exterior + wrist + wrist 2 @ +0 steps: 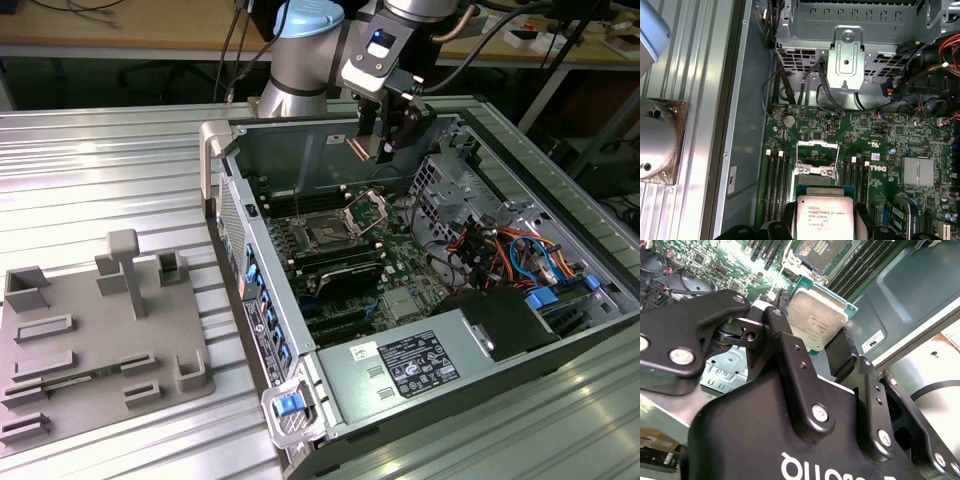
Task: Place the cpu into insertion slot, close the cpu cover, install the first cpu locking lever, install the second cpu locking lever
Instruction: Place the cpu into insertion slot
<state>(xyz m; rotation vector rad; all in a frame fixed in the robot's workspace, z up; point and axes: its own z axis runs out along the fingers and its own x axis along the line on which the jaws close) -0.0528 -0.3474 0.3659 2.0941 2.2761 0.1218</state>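
Right now the gripper (810,335) has its jaws clamped tight on the cpu (816,320), silver top facing the second wrist view, both flanks hidden behind the black fingers (790,357). It hangs high over the open computer case (290,150), near its far wall, clear of the motherboard (880,140). Down below, the insertion slot (328,236) lies bare, with the cpu cover (368,207) tipped up at its far edge. The locking levers are thin but visible.

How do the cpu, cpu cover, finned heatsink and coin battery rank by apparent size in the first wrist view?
1. cpu, nearest the camera, so enlarged
2. cpu cover
3. finned heatsink, only slightly smaller
4. coin battery, clearly smallest
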